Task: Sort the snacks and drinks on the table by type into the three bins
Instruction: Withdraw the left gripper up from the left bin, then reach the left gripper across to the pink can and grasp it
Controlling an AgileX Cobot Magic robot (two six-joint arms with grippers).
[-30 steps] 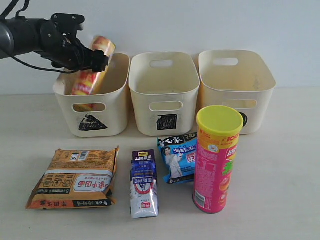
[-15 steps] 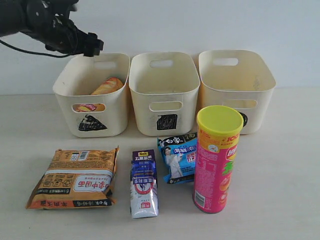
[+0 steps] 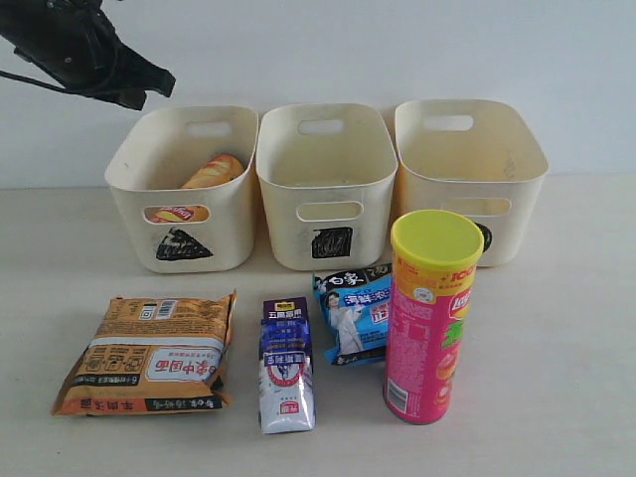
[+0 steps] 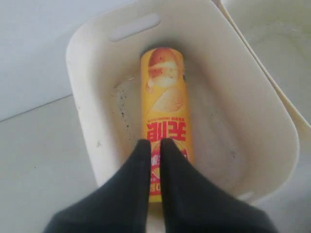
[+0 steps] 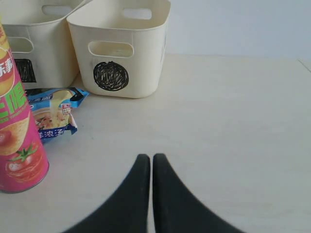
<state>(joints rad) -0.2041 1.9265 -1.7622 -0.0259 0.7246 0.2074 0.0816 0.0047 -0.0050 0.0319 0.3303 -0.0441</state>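
Observation:
The yellow chip can (image 3: 211,170) (image 4: 164,97) lies on its side inside the triangle bin (image 3: 231,224) (image 4: 80,73). My left gripper (image 3: 159,81) (image 4: 155,142) hangs shut and empty above that bin. On the table in front stand the pink chip can (image 3: 431,320) (image 5: 17,131) and lie the orange-brown noodle packet (image 3: 149,353), the blue noodle packet (image 3: 353,313) (image 5: 51,114) and the purple-white drink pouch (image 3: 286,363). The square bin (image 3: 288,224) and circle bin (image 3: 517,194) (image 5: 146,53) show nothing inside. My right gripper (image 5: 151,158) is shut over bare table, right of the pink can.
The three bins stand in a row against a white wall. The right wrist view shows light tabletop (image 5: 233,126) to the right of the circle bin. The right arm is out of the exterior view.
My left gripper let go of the yellow chip can, which dropped into the triangle bin and lies flat. The left arm then rose and drew back to the upper left.

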